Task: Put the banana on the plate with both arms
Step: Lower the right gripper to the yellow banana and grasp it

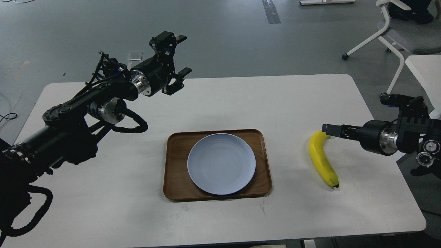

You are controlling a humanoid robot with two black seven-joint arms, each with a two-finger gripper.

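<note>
The yellow banana (322, 161) lies on the white table to the right of the tray, stem end away from me and dark tip towards me. The pale blue-grey plate (221, 163) sits empty on the brown wooden tray (174, 187). My right gripper (329, 129) comes in from the right, its tip still well above the banana's stem end and covering it. It is seen side-on, so its fingers cannot be told apart. My left gripper (182, 54) is open and empty, raised above the table's far left, well away from the plate.
The white table (103, 206) carries only the tray, plate and banana. A white office chair (401, 32) and the corner of another white table (425, 70) stand off the far right edge.
</note>
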